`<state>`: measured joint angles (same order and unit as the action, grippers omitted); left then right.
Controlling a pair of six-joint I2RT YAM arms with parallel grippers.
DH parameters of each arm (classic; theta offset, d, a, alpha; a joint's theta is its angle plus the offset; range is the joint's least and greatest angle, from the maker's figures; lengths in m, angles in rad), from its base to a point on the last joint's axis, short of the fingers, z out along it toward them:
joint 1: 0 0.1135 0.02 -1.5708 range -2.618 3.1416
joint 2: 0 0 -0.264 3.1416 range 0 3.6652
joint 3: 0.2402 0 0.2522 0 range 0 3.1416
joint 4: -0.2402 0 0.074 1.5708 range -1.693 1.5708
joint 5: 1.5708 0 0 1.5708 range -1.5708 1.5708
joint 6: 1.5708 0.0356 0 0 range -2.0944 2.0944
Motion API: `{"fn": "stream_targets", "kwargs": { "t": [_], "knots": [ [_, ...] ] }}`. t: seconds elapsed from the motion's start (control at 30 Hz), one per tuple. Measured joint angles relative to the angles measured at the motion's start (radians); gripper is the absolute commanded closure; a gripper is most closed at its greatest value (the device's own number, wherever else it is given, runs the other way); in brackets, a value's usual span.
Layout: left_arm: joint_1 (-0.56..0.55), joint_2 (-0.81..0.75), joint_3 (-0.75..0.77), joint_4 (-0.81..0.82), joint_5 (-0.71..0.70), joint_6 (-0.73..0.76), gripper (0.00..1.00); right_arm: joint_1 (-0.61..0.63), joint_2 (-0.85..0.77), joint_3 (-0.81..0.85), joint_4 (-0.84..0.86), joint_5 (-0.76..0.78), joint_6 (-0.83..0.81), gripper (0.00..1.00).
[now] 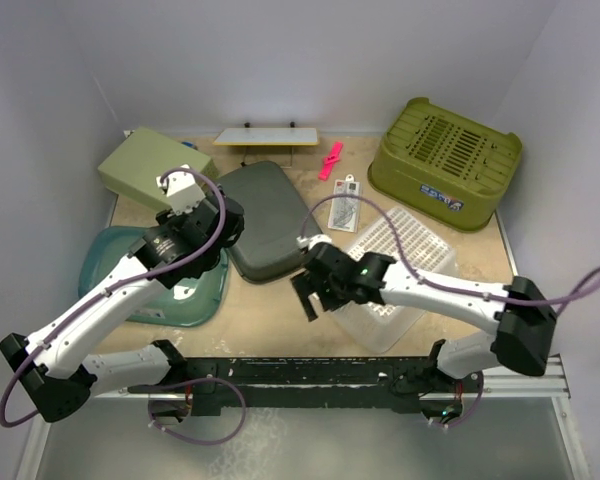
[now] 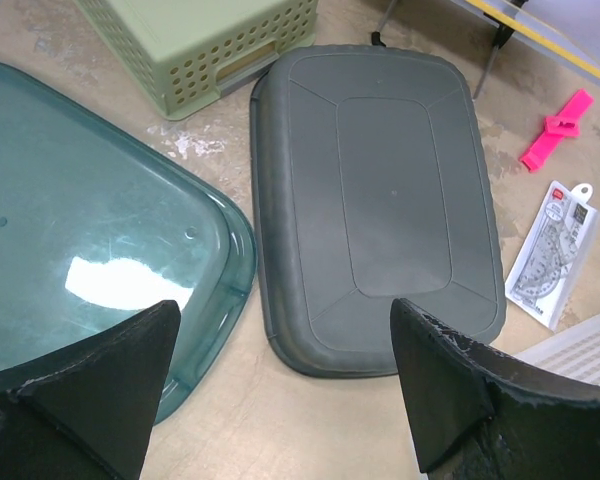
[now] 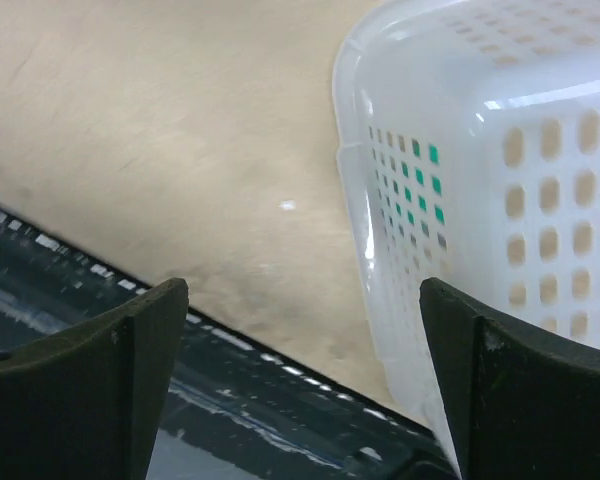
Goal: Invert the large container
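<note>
Large container point(image 1: 445, 160) sits at the tabletop's far right, slotted base up, far-right of my right claw point(image 3: 305, 300), the nearer one. Both it and my left claw point(image 2: 285, 330) gape empty.

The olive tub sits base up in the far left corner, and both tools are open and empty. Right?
Wrong corner: the top view shows the olive tub in the far right corner. It is base up, and the left tool and right tool are open and empty.
</note>
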<state>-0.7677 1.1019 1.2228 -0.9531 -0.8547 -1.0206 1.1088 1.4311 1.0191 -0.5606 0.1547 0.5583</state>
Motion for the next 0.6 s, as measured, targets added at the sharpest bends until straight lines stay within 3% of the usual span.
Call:
{"fn": "stream_targets", "kwargs": {
  "t": [0.1,0.37,0.6],
  "knots": [
    [0.0,0.008,-0.003,0.017,0.015,0.019,0.17,-0.08,-0.087,-0.016,-0.045,0.048,-0.001,0.0],
    [0.0,0.031,-0.003,0.114,0.07,0.091,0.17,-0.065,-0.139,0.136,-0.061,0.106,-0.025,0.0],
    [0.0,0.032,-0.002,0.191,0.092,0.17,0.17,-0.066,-0.237,0.143,0.029,0.356,-0.084,0.0]
  ]
}}
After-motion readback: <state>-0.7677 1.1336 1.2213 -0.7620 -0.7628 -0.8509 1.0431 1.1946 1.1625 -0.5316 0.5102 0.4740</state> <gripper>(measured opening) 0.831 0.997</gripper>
